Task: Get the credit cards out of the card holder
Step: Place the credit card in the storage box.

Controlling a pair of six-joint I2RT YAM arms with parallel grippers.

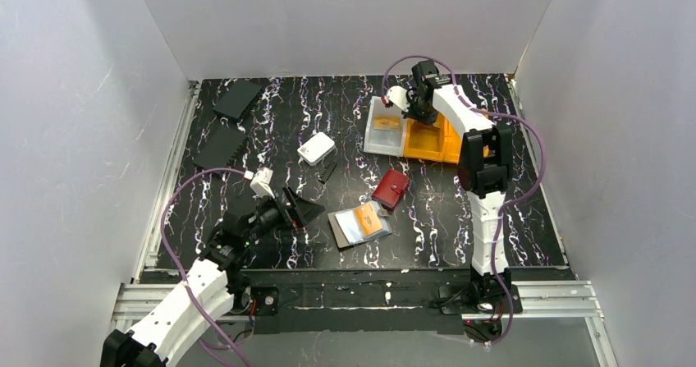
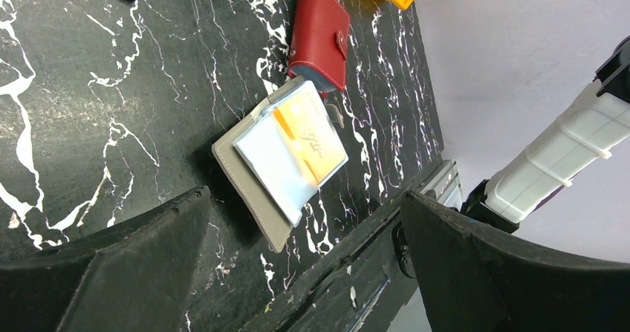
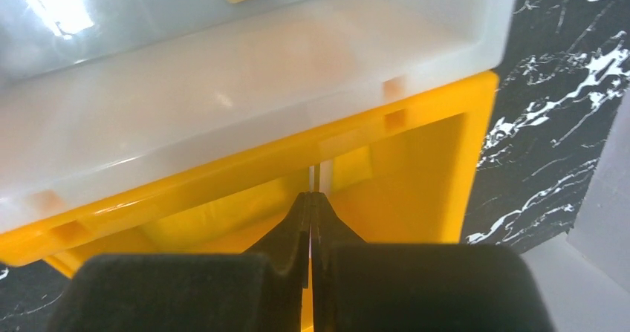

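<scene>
Three white walls (image 1: 345,22) box in a black table (image 1: 279,121) veined with white, with aluminium rails (image 1: 157,203) along its left, right and near edges. Near the front centre the card holder (image 1: 349,229) lies open and flat. An orange card (image 1: 371,219) and a pale silvery card (image 2: 271,165) rest on its inside, and a red wallet (image 1: 391,188) lies just behind it. The left gripper (image 1: 299,211) hovers just left of the holder with its jaws spread wide and holds nothing. At the far right, the right gripper (image 1: 423,108) has its jaws pressed together over a yellow bin (image 1: 427,141), beside a translucent tray (image 1: 379,144). A white box (image 1: 316,148) sits mid-table and two black panels (image 1: 238,98) lie at the far left. Bare marble stretches between these things.
</scene>
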